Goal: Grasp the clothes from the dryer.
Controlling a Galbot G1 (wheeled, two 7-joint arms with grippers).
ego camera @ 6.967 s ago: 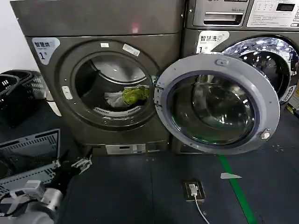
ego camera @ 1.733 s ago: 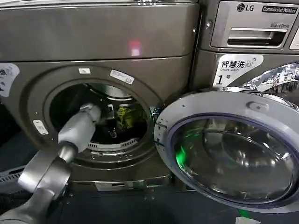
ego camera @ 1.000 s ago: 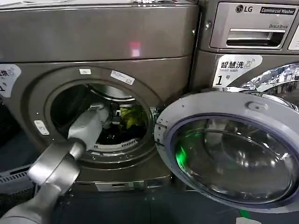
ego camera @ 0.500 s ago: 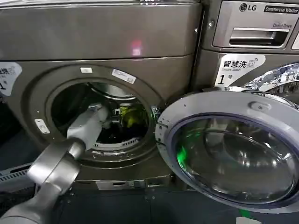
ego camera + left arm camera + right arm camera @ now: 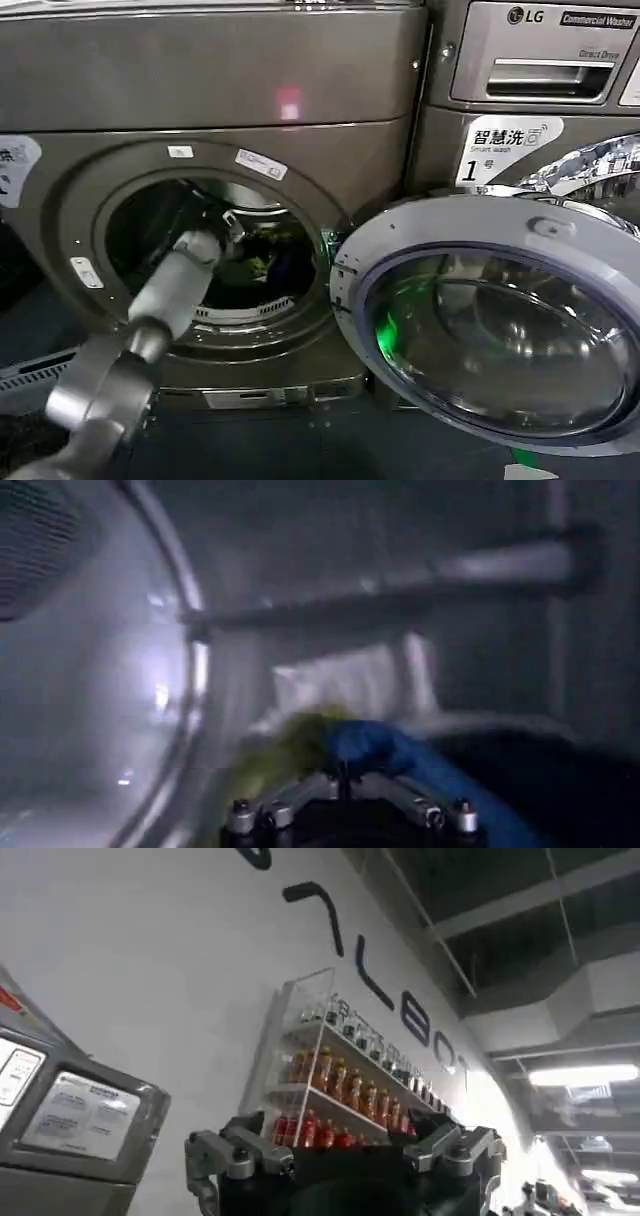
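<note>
The dryer (image 5: 220, 90) is the dark grey-brown machine with its round door (image 5: 500, 320) swung open to the right. My left arm reaches through the porthole, and the left gripper (image 5: 232, 228) is high inside the drum. A scrap of the yellow-green clothes (image 5: 260, 265) shows just below it. In the left wrist view the left gripper (image 5: 340, 770) has its jaws drawn together on the yellow-green fabric (image 5: 290, 755), with the pale white piece (image 5: 350, 680) behind. A blue shape (image 5: 390, 755) lies beside it; I cannot tell what it is. My right gripper (image 5: 345, 1138) is parked and open, pointing up at a wall.
The LG machine (image 5: 540, 60) stands to the right, and the open door hangs in front of it. A drum rib (image 5: 400, 575) crosses above the fabric. A grey basket edge (image 5: 20, 372) shows at the lower left. A shelf of bottles (image 5: 340, 1088) hangs on the wall.
My left arm has drawn back to the left and the gripper has risen in the drum. Much less of the yellow-green fabric shows on the drum floor than half a second ago.
</note>
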